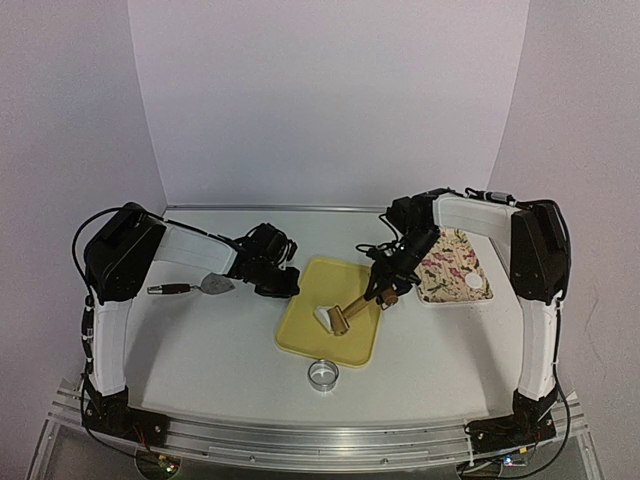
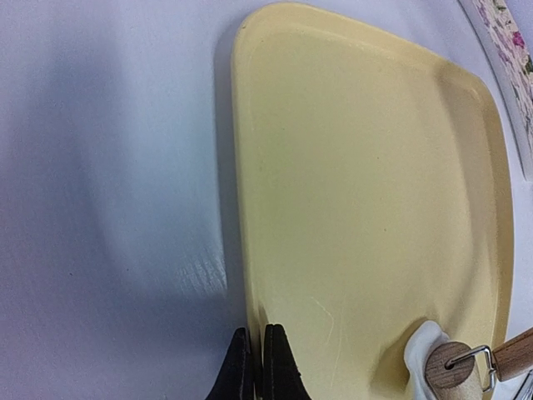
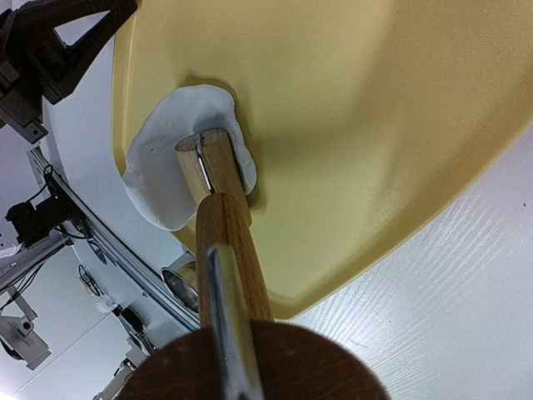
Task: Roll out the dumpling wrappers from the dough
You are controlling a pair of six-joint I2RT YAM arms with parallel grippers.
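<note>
Wooden roller (image 1: 343,318), clamped in right gripper (image 1: 385,290), flattens dough (image 1: 324,316) at 6 o'clock on yellow tray (image 1: 300,335). Left gripper (image 2: 256,360), closed, sits at the 9 o'clock rim, likely steadying it. Dumpling wrapper (image 1: 474,283) on floral plate (image 1: 445,265), 3 o'clock.

Reaches inward with left arm (image 1: 190,245), elbow high at the outer side, forearm near level. Holds left gripper (image 1: 285,283) closed tight, fingertips (image 2: 279,371) pinching the tray's rim. Mirrors this with right arm (image 1: 480,212), forearm angled inward, wrist bent steeply downward. Clamps right gripper (image 1: 385,292), seemingly, on wooden roller (image 1: 350,312) handle; own fingers hidden in wrist view.
</note>
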